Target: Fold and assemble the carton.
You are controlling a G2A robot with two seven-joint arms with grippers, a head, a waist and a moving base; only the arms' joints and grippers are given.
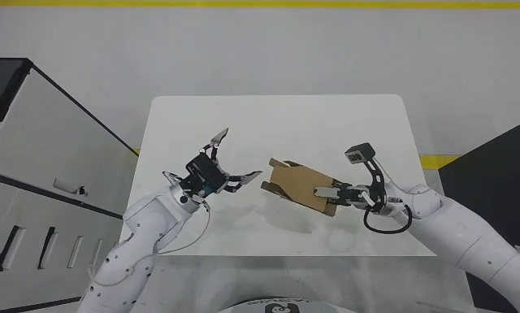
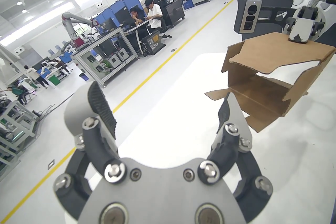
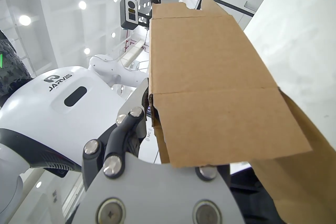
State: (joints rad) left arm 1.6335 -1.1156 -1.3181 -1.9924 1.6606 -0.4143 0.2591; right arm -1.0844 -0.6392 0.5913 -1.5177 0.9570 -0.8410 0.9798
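Note:
A brown cardboard carton [image 1: 301, 189] is held up, partly opened into a tube, above the middle of the white table [image 1: 276, 118], its end flaps loose. My right gripper [image 1: 335, 191] is shut on the carton's top panel [image 3: 210, 83] at the end nearest that arm, and it shows farther off in the left wrist view [image 2: 299, 37]. My left gripper [image 1: 236, 160] stands open just beside the carton's other end, with nothing between its fingers [image 2: 101, 104]. From the left wrist the carton's open end [image 2: 265, 78] faces the camera, one fingertip close to a low flap.
A grey cabinet [image 1: 49, 158] stands to the table's left and a dark unit [image 1: 487, 167] to its right. The far half of the table is bare. A yellow floor line [image 1: 260, 2] runs beyond the table.

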